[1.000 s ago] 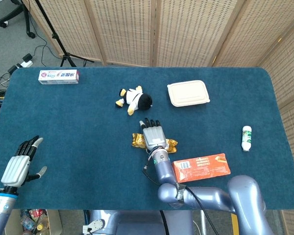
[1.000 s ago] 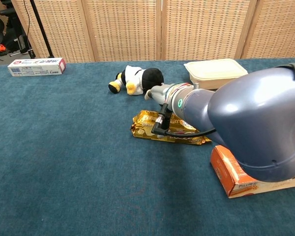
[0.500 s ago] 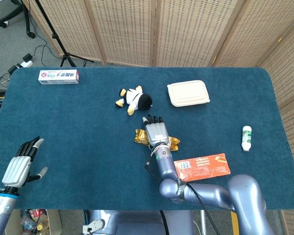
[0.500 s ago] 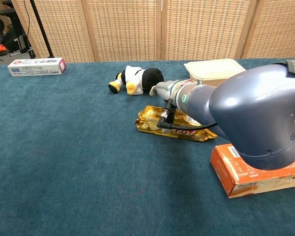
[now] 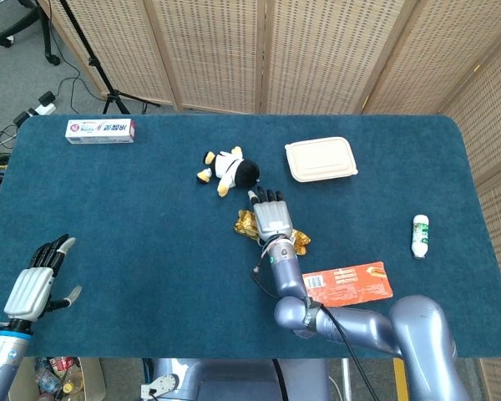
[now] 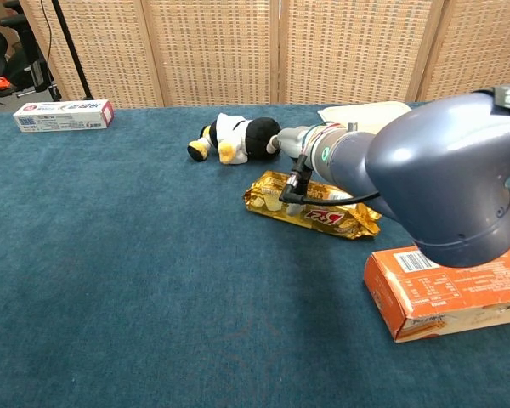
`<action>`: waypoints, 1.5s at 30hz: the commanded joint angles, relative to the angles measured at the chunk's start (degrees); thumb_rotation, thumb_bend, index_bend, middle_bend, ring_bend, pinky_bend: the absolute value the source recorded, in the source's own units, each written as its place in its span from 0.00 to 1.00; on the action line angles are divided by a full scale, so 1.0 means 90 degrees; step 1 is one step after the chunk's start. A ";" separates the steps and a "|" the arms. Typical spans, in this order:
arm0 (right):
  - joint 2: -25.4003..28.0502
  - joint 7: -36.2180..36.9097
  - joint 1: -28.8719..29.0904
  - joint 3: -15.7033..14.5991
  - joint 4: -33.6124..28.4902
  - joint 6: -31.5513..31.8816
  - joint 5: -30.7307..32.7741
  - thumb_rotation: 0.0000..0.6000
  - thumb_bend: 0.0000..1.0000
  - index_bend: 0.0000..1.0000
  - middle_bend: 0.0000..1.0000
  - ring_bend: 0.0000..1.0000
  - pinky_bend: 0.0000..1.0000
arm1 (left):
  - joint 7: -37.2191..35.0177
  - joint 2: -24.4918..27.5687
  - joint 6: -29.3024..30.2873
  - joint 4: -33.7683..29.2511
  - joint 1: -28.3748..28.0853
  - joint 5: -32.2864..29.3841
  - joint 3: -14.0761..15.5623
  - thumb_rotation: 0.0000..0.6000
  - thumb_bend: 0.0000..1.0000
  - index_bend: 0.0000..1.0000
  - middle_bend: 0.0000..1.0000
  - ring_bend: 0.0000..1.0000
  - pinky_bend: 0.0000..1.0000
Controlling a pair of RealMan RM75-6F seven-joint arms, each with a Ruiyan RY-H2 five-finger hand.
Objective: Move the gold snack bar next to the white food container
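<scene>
The gold snack bar (image 5: 244, 222) lies on the blue table just below the plush penguin, tilted down to the right; in the chest view the gold snack bar (image 6: 310, 208) shows its shiny wrapper. My right hand (image 5: 271, 219) lies flat on top of it, fingers stretched toward the far edge, pressing on the bar and covering its middle. The white food container (image 5: 320, 159) sits lid on, up and to the right of the bar, a clear gap apart. My left hand (image 5: 35, 282) hovers open at the near left edge, holding nothing.
A plush penguin (image 5: 227, 170) lies just beyond my right hand's fingertips. An orange box (image 5: 346, 284) sits close by the right forearm. A toothpaste box (image 5: 100, 130) is at the far left, a small white bottle (image 5: 420, 235) at the right.
My right hand has slid the gold bar away from me and slightly right, toward the penguin and container. The bar now tilts more. The left hand has barely moved.
</scene>
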 commanded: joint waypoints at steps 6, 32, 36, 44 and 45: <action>0.0176 0.0031 -0.0039 -0.0036 0.0160 -0.0089 0.0030 1.00 0.23 0.02 0.00 0.00 0.07 | 0.0019 0.0004 0.0011 -0.0030 0.0006 0.0015 0.0008 1.00 0.30 0.00 0.00 0.00 0.01; 0.0710 0.0181 -0.0406 -0.0236 0.0440 -0.0253 0.0226 1.00 0.23 0.02 0.00 0.00 0.07 | -0.0051 0.0056 -0.0036 -0.0127 0.0012 0.0000 0.0023 1.00 0.30 0.00 0.00 0.00 0.01; 0.0755 0.0213 -0.0450 -0.0253 0.0405 -0.0242 0.0237 1.00 0.23 0.02 0.00 0.00 0.07 | -0.0082 0.0068 -0.0058 -0.0141 0.0011 -0.0015 0.0024 1.00 0.30 0.00 0.00 0.00 0.01; 0.0762 0.0200 -0.0427 -0.0267 0.0522 -0.0301 0.0255 1.00 0.23 0.02 0.00 0.00 0.07 | -0.0134 0.0091 -0.0056 -0.0167 0.0015 -0.0012 0.0022 1.00 0.30 0.00 0.00 0.00 0.01; 0.0766 0.0199 -0.0423 -0.0266 0.0543 -0.0312 0.0254 1.00 0.23 0.02 0.00 0.00 0.07 | -0.0132 0.0091 -0.0058 -0.0166 0.0015 -0.0011 0.0023 1.00 0.30 0.00 0.00 0.00 0.01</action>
